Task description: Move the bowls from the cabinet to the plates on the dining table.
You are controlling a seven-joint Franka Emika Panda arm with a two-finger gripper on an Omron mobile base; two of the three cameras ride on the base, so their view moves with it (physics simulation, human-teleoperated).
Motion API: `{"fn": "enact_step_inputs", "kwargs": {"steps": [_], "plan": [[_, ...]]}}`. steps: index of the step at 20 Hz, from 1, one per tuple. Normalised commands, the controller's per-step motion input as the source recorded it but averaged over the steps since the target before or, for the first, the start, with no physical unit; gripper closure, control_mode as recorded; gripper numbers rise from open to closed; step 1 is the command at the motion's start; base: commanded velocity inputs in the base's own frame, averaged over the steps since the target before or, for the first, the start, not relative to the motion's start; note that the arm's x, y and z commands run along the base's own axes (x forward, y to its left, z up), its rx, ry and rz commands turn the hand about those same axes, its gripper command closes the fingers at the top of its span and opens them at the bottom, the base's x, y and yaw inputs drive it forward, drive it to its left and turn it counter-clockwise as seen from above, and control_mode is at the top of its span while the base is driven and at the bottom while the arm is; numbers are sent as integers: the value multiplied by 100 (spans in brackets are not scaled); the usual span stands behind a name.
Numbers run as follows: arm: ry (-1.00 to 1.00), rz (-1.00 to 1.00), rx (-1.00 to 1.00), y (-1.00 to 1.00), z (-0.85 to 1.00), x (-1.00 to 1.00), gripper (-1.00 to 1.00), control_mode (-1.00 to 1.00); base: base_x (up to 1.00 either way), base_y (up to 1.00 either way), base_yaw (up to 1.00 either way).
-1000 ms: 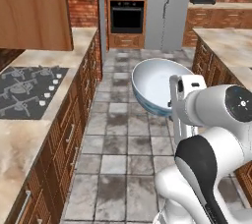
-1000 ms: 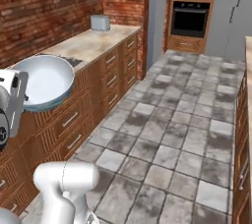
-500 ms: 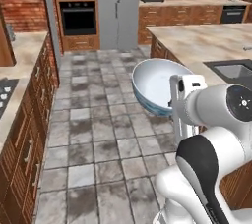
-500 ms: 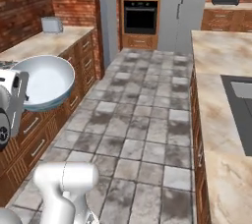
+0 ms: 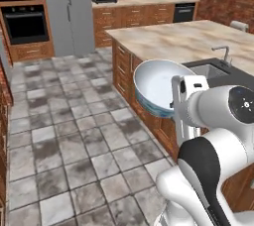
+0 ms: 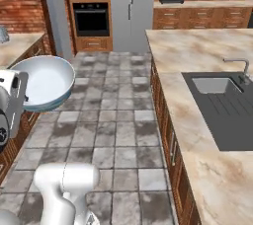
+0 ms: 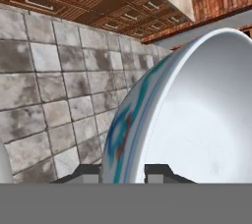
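The arm is glossy white all over, chunky rounded segments with a dark charcoal band at the elbow joint. Next to the sink there's a round dark cap on the wrist, light ring marking. Boxy white hand, small dark fingertips.

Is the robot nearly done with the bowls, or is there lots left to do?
About halfway on the first one. Done: the white bowl with the bluish outside is out of the cabinet. In hand: the gripper pinches its rim, one finger on each side, holding it tilted over the tiled floor beside the counter with the sink. Left: setting it on a plate, then the other bowl; no plates are in sight yet.
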Motion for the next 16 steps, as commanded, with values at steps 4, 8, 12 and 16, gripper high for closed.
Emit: {"fn": "enact_step_inputs", "kwargs": {"steps": [4, 8, 12, 16], "plan": [[0, 0, 0, 0, 0, 0, 100, 100, 47, 0, -43], [0, 0, 0, 0, 0, 0, 100, 100, 2, 0, -59], [0, 0, 0, 0, 0, 0, 100, 100, 0, 0, -59], [0, 0, 0, 0, 0, 0, 100, 100, 0, -1, -57]]}}
